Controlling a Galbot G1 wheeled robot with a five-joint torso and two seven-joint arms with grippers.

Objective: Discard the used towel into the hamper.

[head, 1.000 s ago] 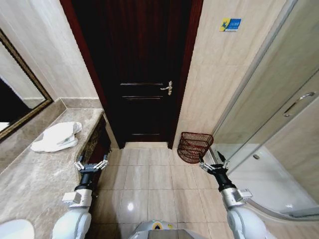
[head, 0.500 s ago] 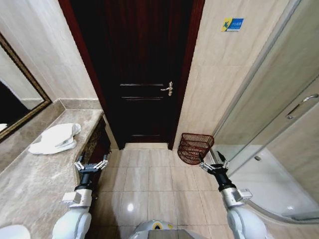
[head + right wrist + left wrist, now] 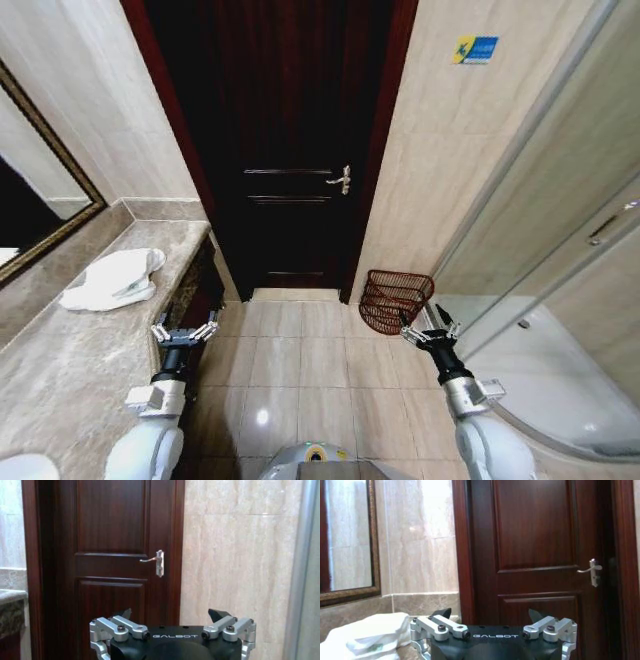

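Observation:
The used towel (image 3: pixel 112 279), white and crumpled, lies on the marble counter (image 3: pixel 70 370) at the left, near the mirror; it also fills a corner of the left wrist view as the towel (image 3: pixel 365 639). The hamper (image 3: pixel 394 300), a dark reddish-brown open-weave basket, stands on the floor by the wall right of the door. My left gripper (image 3: pixel 184 333) hangs open beside the counter's edge, short of the towel, and appears again as the left gripper (image 3: pixel 490 618). My right gripper (image 3: pixel 431 330) is open and empty just in front of the hamper, seen too as the right gripper (image 3: pixel 172 617).
A dark wooden door (image 3: pixel 285 150) with a lever handle (image 3: pixel 341 179) stands shut straight ahead. A framed mirror (image 3: pixel 45 190) hangs over the counter. A glass shower enclosure (image 3: pixel 560 300) closes off the right side. Tiled floor (image 3: pixel 300 370) lies between counter and shower.
The whole head view has shifted slightly, so the camera has moved; the towel and hamper sit a little further right in the picture. Both grippers keep their open pose.

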